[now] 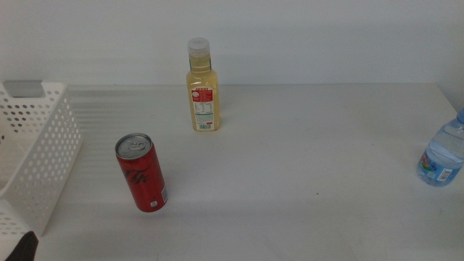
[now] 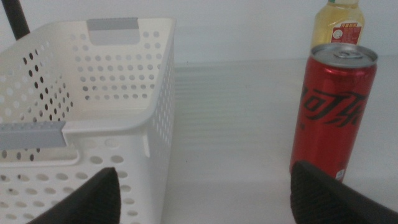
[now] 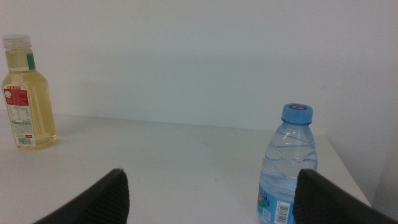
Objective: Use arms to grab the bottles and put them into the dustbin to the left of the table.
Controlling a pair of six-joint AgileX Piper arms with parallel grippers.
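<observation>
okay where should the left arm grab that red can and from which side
Grip the red can around the middle of its round body, fingers on opposite sides. It stands upright on the table, apart from the basket and the yellow bottle, so a level approach from the near side looks best. The open left gripper already faces it, with the can just off to one side.
</observation>
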